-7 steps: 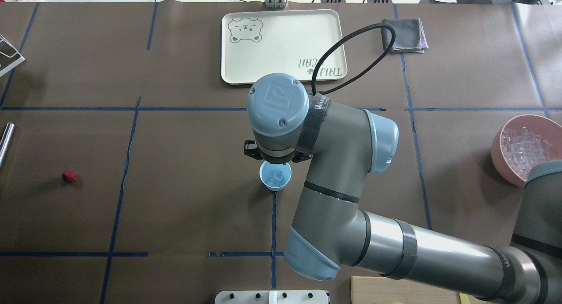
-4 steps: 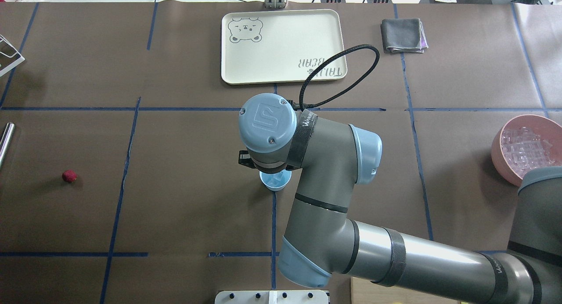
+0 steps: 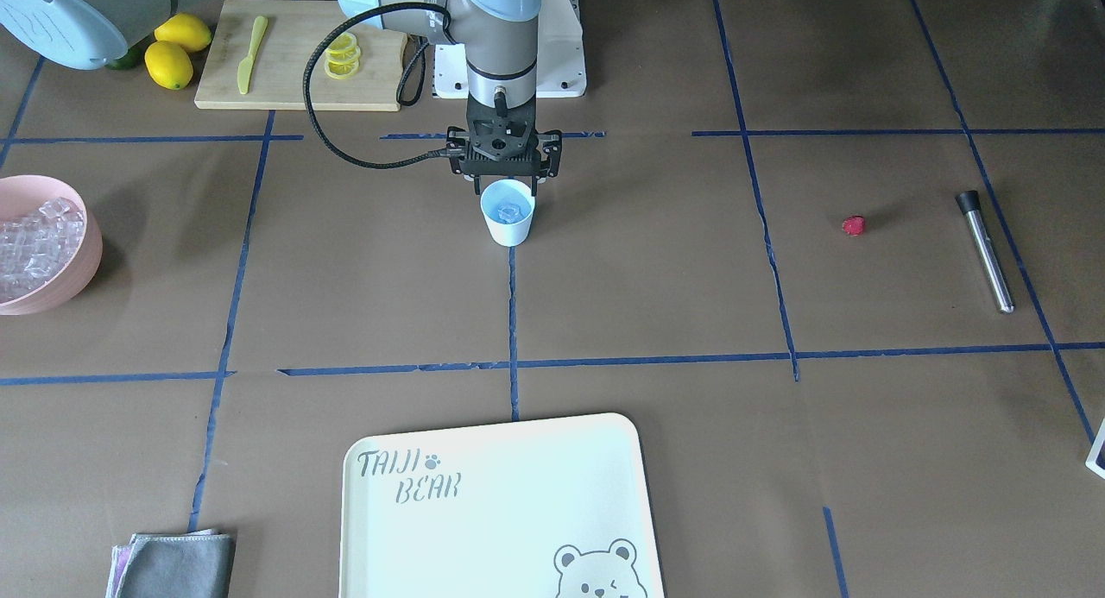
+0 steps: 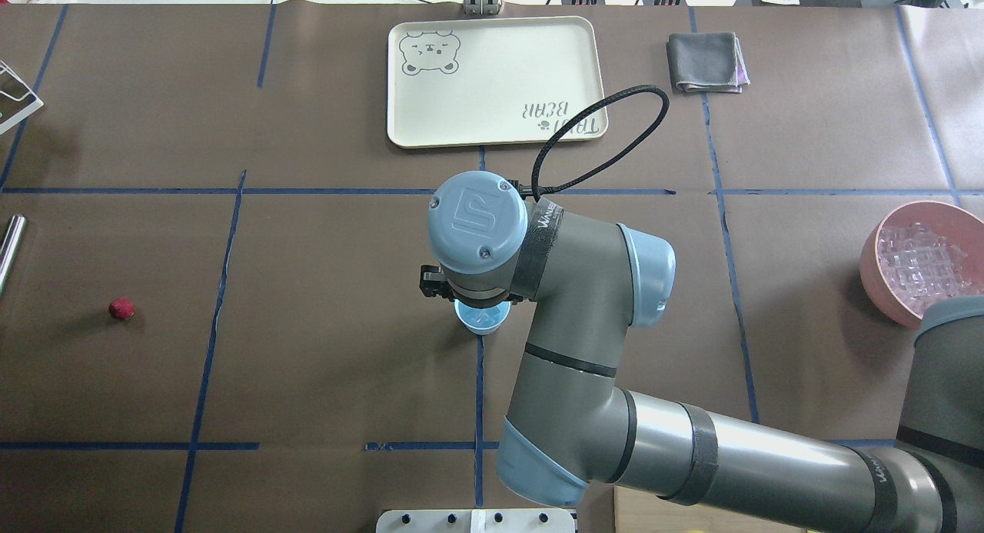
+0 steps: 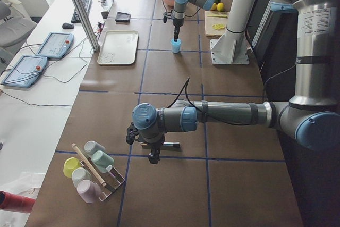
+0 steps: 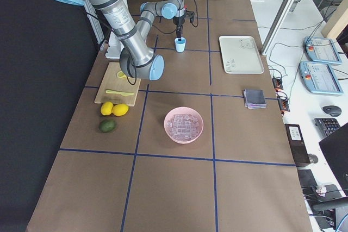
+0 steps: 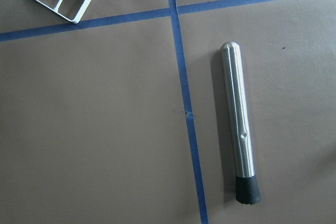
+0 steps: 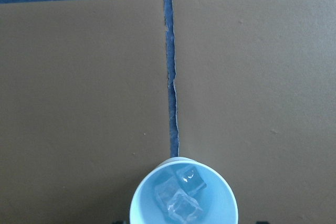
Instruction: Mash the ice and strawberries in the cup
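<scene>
1. Cup [image 3: 508,223] stands upright on worktop [image 3: 647,305], on a blue tape line near the middle.
2. Ice [image 8: 178,195]: a few clear cubes lie inside cup, at the bottom. More ice fills a pink bowl [image 3: 86,236], well apart from cup on robot's right.
3. Strawberry [image 3: 853,226] is not in cup. It lies alone on worktop, well apart from cup on robot's left.
4. Right claw [image 3: 506,179] hangs directly above cup's mouth, pointing down. Fingers spread wider than the rim, w/ nothing between them. Not touching cup as far as the views show.
5. Left claw [image 5: 154,159] hangs high over worktop, far from cup on robot's left. Shows only in the side view, so can't tell how wide it is, but it has nothing.
6. Steel muddler [image 7: 239,124] w/ black tip lies flat, farther from cup than strawberry, same side. Left wrist cam looks straight down on it.
7. Cream bear tray [image 3: 492,512] lies beyond cup, on the side away from robot.
8. Cutting board [image 3: 293,63] w/ lemon slices is on robot's side of cup.
</scene>
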Tool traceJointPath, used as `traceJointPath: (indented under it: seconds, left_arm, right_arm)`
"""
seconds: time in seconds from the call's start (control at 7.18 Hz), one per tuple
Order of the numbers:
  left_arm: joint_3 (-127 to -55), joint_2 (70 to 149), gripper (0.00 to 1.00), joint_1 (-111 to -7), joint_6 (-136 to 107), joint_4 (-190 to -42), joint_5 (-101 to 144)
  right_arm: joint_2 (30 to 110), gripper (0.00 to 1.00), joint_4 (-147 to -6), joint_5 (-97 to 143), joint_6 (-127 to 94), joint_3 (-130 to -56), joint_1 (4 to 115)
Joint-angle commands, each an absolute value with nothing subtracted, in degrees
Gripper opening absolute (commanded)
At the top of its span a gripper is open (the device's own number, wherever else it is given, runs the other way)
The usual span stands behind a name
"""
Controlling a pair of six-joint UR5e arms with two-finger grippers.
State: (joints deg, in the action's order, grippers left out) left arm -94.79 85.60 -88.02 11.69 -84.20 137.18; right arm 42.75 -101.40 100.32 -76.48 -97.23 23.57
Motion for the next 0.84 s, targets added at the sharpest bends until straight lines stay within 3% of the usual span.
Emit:
traceJointPath:
  seconds: [0.0,0.42,0.7]
  left_arm:
    - [-94.83,85.61,1.00,-87.89,11.69,-84.37,137.11]
    - [-96.93,85.78,1.00,-87.89,11.78,-84.38,137.02]
    - [-96.94,87.27,1.00,-87.72,11.25,-84.37,136.23]
  right_arm:
    - [43.32,0.99,-101.86,101.33,-75.85,-100.00,25.21]
    - [50.16,0.99,-101.78,112.19,-59.84,-102.39,38.61]
    - [58.92,0.99,-101.69,119.24,-41.85,-104.83,50.30]
